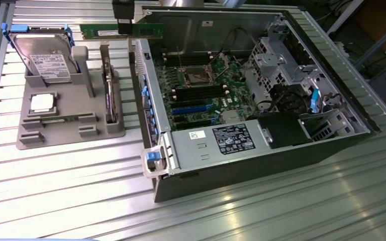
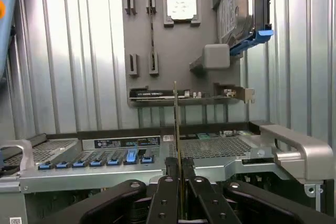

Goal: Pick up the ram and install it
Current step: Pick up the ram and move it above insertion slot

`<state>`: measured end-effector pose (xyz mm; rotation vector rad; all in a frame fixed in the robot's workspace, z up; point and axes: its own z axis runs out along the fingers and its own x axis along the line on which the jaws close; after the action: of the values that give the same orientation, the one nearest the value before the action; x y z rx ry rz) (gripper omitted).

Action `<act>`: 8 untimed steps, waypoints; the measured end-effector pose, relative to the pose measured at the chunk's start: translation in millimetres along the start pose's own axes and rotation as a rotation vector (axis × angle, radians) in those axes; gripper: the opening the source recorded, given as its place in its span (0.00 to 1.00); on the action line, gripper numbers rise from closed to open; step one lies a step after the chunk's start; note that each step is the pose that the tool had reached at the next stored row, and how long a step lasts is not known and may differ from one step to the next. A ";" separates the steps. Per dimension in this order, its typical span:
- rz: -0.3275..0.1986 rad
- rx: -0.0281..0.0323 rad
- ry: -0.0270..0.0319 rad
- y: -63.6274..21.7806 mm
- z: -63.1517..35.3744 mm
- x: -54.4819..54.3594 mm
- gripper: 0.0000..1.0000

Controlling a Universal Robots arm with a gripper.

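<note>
A robot arm's gripper (image 1: 124, 26) clamps narrowly on the ram (image 1: 106, 31), lifted clear of the surface (image 1: 79, 191). It hangs by the left rim of the open computer case (image 1: 247, 165). The green stick is pinched near its middle, its long axis running across the exterior view from left to right. In the wrist view the ram (image 2: 175, 124) rises edge-on from the gripper (image 2: 179, 182). The motherboard (image 1: 210, 103) lies exposed below and toward the exterior view's lower right, and its dark slots (image 1: 193, 94) appear to run roughly the same way as the stick. The case wall sits just under the ram. The grey holder (image 1: 66, 125), carrying a hard drive (image 1: 42, 57) and a processor chip (image 1: 42, 103), stands apart at the exterior view's left.
</note>
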<state>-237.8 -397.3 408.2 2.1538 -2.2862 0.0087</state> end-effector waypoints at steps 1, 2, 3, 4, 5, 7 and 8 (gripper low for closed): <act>0.000 0.0015 0.0000 10.9 0.0 0.7 0.14; 0.000 0.0026 -0.0001 17.8 -0.1 1.1 0.14; 0.000 0.0049 -0.0003 32.3 -0.1 2.0 0.14; 0.000 0.0057 -0.0003 40.5 -0.2 2.5 0.14; 0.000 0.0066 -0.0003 47.6 -0.2 3.0 0.14; 0.000 0.0090 -0.0005 65.7 -0.2 4.4 0.14; 0.000 0.0092 -0.0005 67.7 -0.2 4.5 0.14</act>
<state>-305.6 -397.7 408.2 2.1583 -2.2912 0.0187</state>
